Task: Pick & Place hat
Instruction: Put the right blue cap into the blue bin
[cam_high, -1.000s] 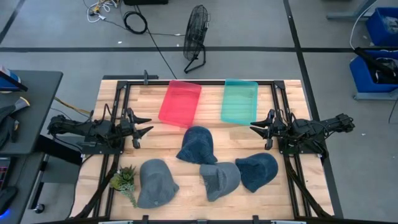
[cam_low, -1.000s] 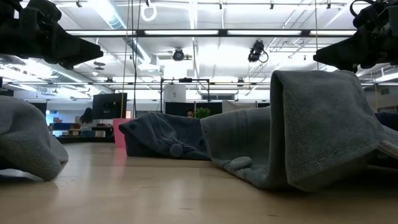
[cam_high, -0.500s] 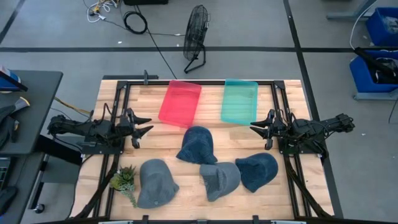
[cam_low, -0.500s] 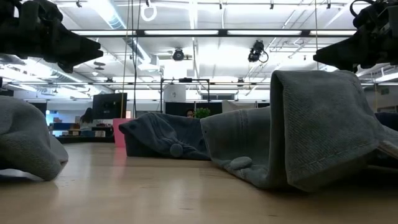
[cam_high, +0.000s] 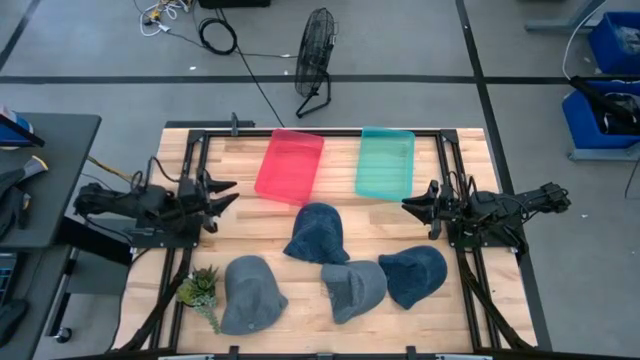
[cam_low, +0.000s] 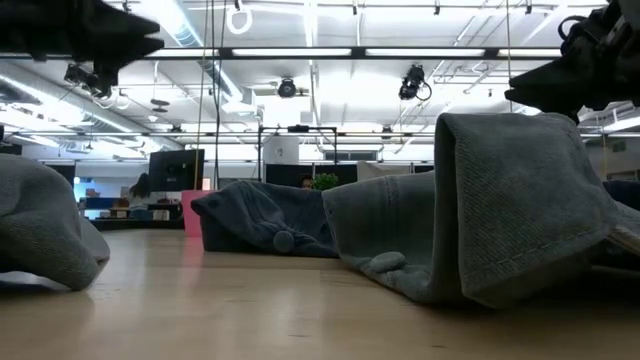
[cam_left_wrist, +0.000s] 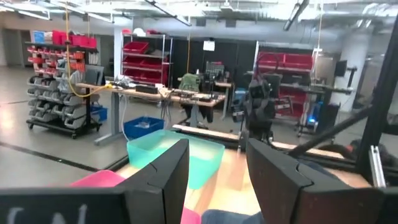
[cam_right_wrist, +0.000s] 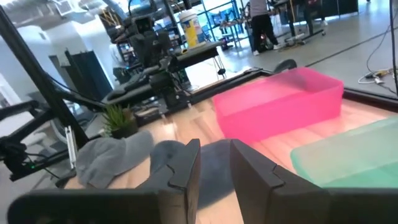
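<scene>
Four hats lie crown up on the wooden table: a dark blue one (cam_high: 317, 232) in the middle, a grey one (cam_high: 250, 292) near the front left, a grey one (cam_high: 354, 288) at front centre, and a dark blue one (cam_high: 415, 273) at front right. My left gripper (cam_high: 228, 193) hovers open over the table's left side, left of the pink bin; its fingers frame the teal bin in its wrist view (cam_left_wrist: 217, 158). My right gripper (cam_high: 412, 204) hovers open over the right side, pointing toward the middle dark blue hat (cam_right_wrist: 214, 152). Neither touches a hat.
A pink bin (cam_high: 290, 165) and a teal bin (cam_high: 386, 163) stand side by side at the table's far edge. A small potted plant (cam_high: 200, 290) sits at the front left, beside the grey hat. Black frame rails run along the table's sides. Bare wood lies between the teal bin and hats.
My left gripper has risen and drawn back a little toward the table's far left, tipping its fingers up toward level. The hats and bins have stayed in place.
</scene>
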